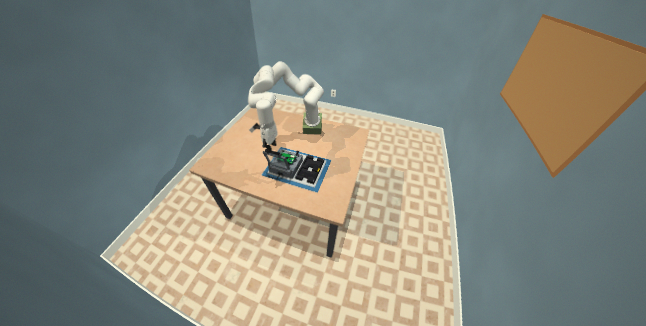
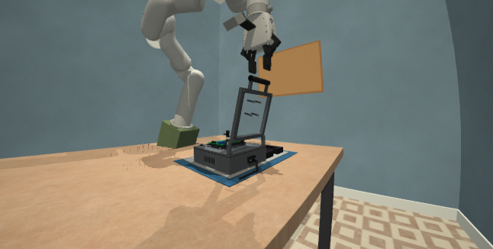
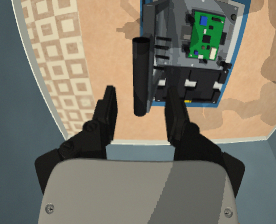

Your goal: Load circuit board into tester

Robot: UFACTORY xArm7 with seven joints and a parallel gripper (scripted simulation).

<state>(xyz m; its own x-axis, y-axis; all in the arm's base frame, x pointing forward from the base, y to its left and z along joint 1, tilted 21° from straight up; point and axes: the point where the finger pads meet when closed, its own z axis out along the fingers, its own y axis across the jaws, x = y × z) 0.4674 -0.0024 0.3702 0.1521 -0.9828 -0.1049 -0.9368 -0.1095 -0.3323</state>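
My gripper [image 1: 270, 146] [image 2: 259, 69] [image 3: 141, 98] is partly open and empty, its fingers just above the lid's black handle [image 2: 259, 80] [image 3: 140, 75]. In the wrist view the handle bar lies between the two finger lines, ahead of the palm. The lid [image 2: 236, 112] [image 3: 149, 22] stands up, tilted a little back from vertical. The green circuit board [image 1: 288, 157] [image 2: 215, 143] [image 3: 215, 30] lies face up on the tester [image 2: 214, 160] [image 3: 179, 20]. Its white connector [image 3: 213, 52] is at the end near the latch hook [image 2: 227, 133] [image 3: 225, 65]. The pins are hidden.
The black tray [image 2: 275, 150] [image 3: 204, 92] sits beside the tester, with no board visible in it. Both stand on a blue mat [image 2: 229, 182]. A black cable [image 2: 256, 166] hangs from the tester's side. The arm's green base [image 1: 312, 128] [image 2: 172, 135] stands at the table's far side.
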